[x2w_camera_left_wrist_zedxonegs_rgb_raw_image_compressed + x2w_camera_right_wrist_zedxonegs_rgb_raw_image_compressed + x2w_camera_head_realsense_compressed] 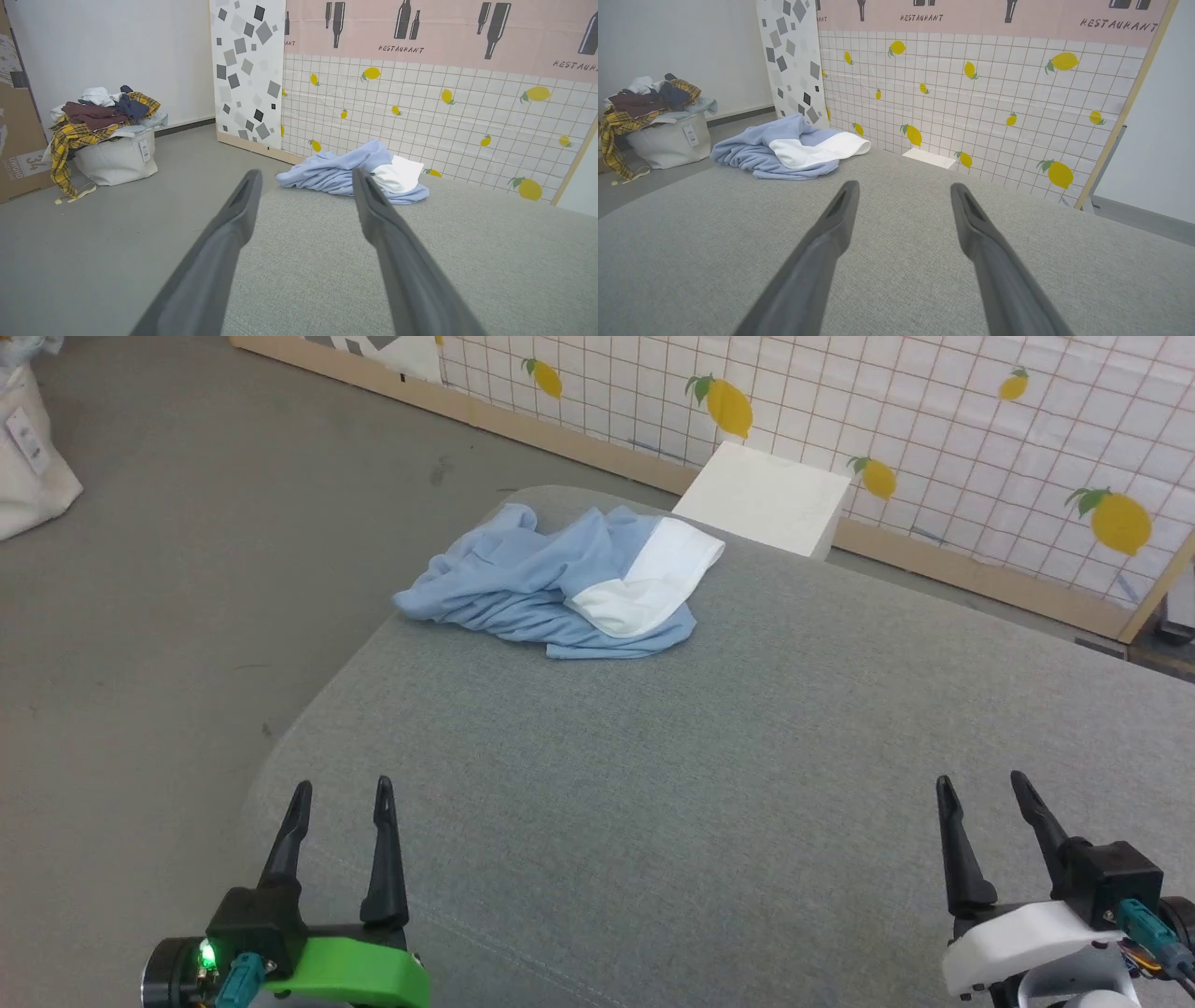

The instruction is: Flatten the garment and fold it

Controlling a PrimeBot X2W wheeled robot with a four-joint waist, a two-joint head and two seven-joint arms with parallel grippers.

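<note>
Head view: garment (pixel 523 583) on grey surface (pixel 747 756), lemon wall (pixel 934 420).

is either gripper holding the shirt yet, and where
Nothing is held. The left gripper and right gripper are open, short of the garment.

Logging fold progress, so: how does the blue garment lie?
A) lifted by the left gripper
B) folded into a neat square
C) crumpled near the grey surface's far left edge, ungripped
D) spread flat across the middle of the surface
C: the garment sits bunched by the far left edge of the grey surface, while the left gripper and right gripper are at the near side, jaws open and empty.
</note>
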